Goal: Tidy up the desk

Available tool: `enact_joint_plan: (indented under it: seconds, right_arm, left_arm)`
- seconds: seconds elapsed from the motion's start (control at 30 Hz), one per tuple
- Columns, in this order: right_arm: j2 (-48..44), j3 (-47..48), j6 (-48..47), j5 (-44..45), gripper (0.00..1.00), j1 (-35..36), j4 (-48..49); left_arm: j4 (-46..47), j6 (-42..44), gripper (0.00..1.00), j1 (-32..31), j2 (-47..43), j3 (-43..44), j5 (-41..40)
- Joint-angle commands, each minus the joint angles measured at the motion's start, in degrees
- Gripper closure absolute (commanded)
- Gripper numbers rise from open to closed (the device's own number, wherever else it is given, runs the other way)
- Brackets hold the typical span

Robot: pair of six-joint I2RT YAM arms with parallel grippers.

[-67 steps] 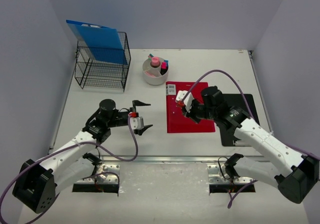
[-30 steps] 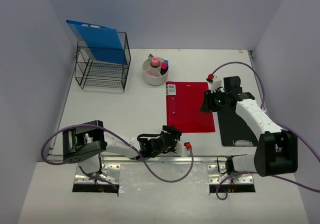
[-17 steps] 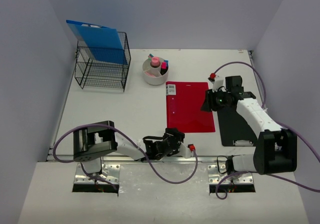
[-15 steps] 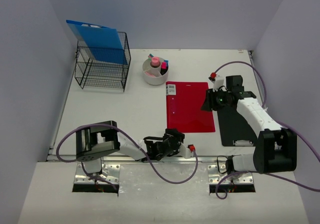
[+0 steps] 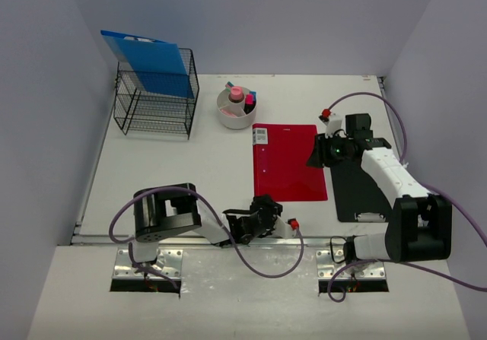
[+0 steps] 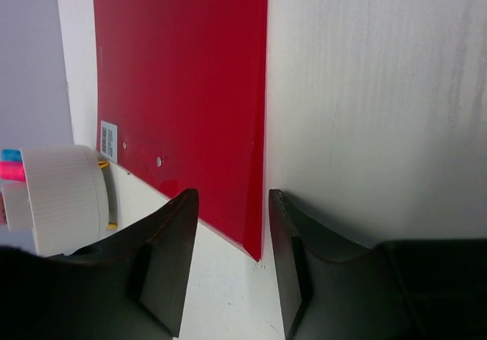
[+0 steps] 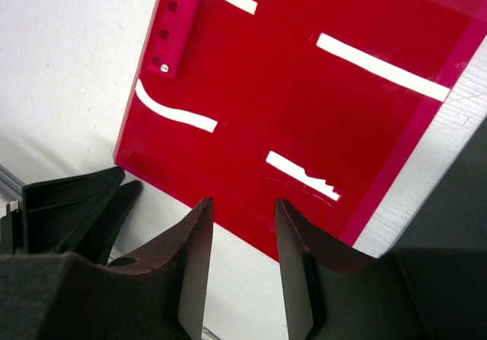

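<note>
**Desk tidy-up: red folder, pickup being set up**

Step in hand, as judged: both hands are lining up on the red folder for a lift. The rack at far left looks the likely place for it. The sheet lies flat and thin, so the next move calls for getting a finger under an edge or corner before pinching, and for raising both sides level.

1. wire rack [image 5: 156, 100] – black open mesh, boxy; stands at the far left of the bench [image 5: 190, 157]. The bench is the flat off-white top between lavender walls, with a silver rail along its front.
2. blue folder [image 5: 148, 58] – smooth rigid sheet, leaning in the rack.
3. cup [image 5: 236, 112] – white, round, ribbed wall; holds pink and blue markers.
4. left hand [image 6: 232, 195] – low by the front rail; matt black fingers apart, holding nothing, with the folder's near corner lying in the gap.
5. red folder [image 5: 289, 161] – glossy, thin, rectangular; flat at mid-bench, white label at its far-left corner.
6. right hand [image 7: 243, 203] – at the folder's right side; fingers apart, nothing gripped, with the folder's edge crossing the gap.
7. black clipboard [image 5: 354, 195] – matt, flat, just right of the folder, partly under the right arm.
</note>
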Motion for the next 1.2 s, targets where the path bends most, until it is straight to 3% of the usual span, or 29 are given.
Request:
enact_joint_plan:
  seconds: [0.0, 0.13, 0.27, 0.3, 0.43, 0.57, 0.83, 1.07, 1.17]
  right_arm:
    - [-0.4, 1.9, -0.6, -1.2, 0.62, -0.4, 0.5]
    - [-1.2, 1.1, -1.9, -1.8, 0.64, -0.4, 0.3]
    - [-4.6, -0.9, -6.8, -2.8, 0.61, -0.4, 1.0]
    - [-5.3, -1.2, -7.6, -2.9, 0.6, -0.4, 1.3]
    - [-10.5, -4.1, -14.5, -2.9, 0.37, -0.5, 4.0]
    - [-14.6, -5.8, -18.1, -0.6, 0.22, -1.2, 5.6]
    - [-14.8, -6.3, -18.5, -8.5, 0.19, -7.7, 2.6]
    - [-22.2, -13.0, -33.9, -14.0, 0.18, -7.9, 2.4]
    - [-21.8, -14.3, -32.5, -11.8, 0.17, -7.9, 3.3]
  left_arm:
    - [3.0, 2.8, 0.68, 1.3, 2.8, 0.7, -0.7]
    - [3.9, 3.6, 0.78, 1.7, 3.7, 0.7, -0.7]
    - [3.9, 4.1, 0.99, 1.7, 3.3, 0.7, -0.6]
    - [3.7, 4.1, 1.0, 1.7, 3.0, 0.6, -0.5]
    - [1.4, 3.2, 1.0, 1.5, -0.6, 0.0, -0.6]
    - [-1.9, 1.5, 1.0, 0.9, -6.4, -2.1, -0.7]
    - [-12.9, -5.4, 1.0, -0.6, -18.0, -5.5, -0.4]
    - [-21.9, -12.9, 1.0, -0.7, -23.9, -3.7, 0.3]
    - [-20.2, -12.9, 0.76, -0.6, -22.2, -5.3, 0.4]
